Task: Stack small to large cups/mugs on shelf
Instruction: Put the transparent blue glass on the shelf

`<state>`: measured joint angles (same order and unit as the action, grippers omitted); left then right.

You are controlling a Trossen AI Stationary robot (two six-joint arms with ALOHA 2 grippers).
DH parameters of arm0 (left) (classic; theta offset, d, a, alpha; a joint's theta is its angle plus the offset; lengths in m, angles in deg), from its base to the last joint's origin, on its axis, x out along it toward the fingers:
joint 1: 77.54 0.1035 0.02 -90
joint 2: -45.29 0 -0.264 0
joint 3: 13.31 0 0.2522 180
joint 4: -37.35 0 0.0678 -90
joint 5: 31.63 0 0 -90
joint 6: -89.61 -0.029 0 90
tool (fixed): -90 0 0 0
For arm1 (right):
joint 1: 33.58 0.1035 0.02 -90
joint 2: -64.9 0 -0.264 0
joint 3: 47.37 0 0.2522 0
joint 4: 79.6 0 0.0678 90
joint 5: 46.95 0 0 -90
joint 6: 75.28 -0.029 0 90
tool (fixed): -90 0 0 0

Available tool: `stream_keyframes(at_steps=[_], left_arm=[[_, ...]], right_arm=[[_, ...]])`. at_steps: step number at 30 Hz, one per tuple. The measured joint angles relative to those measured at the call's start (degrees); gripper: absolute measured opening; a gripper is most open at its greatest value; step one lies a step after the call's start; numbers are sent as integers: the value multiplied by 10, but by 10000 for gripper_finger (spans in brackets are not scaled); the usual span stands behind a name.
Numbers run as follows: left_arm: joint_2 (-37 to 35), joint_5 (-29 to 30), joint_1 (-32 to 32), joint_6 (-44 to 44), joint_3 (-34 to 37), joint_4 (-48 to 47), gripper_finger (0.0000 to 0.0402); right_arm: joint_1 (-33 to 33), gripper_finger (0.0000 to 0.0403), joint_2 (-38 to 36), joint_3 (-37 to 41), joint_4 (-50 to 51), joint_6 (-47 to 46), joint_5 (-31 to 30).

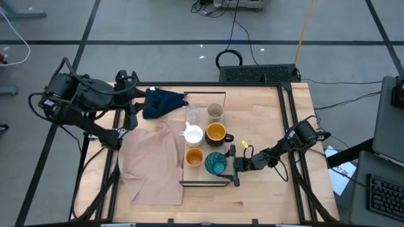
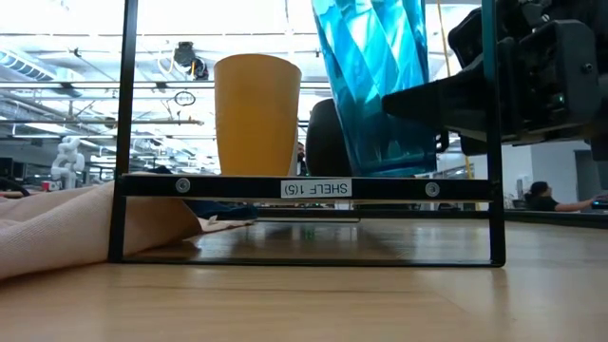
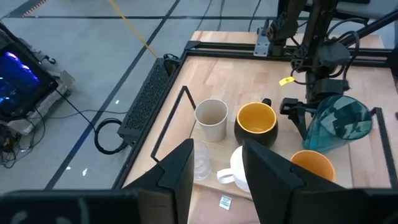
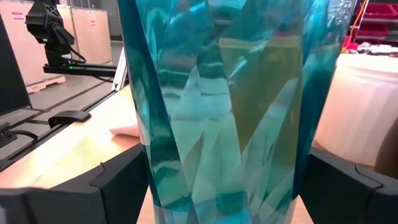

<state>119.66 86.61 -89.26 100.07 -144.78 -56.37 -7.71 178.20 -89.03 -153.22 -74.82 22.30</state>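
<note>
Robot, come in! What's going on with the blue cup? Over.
Right tool around teal tumbler on shelf, fingers wide. Left tool waiting at far-left table corner. Nothing in the way.

One text can be read: a small white label (image 2: pixel 316 188) on the thin black metal front rail of the light-wood shelf (image 2: pixel 237 187), seen from the low view, reading "SHELF 1(5)". It sits at the middle of the rail, at about 6 o'clock below the tall orange cup (image 2: pixel 256 114) and the teal ribbed tumbler (image 2: pixel 375 85). A small white tag (image 3: pixel 225 201) lies on the pink cloth in the left wrist view; its print is too small to read.
</note>
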Motion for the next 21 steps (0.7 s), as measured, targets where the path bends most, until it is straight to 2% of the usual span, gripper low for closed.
stream_keyframes(at_steps=[5, 17, 21], left_arm=[[0, -2, 0, -1, 0, 0, 138], [0, -3, 0, -2, 0, 0, 138], [0, -3, 0, -2, 0, 0, 138]], right_arm=[[-2, 339, 0, 0, 7, -26, 0], [-2, 394, 0, 0, 20, -39, -2], [-2, 397, 0, 0, 22, -39, -2]])
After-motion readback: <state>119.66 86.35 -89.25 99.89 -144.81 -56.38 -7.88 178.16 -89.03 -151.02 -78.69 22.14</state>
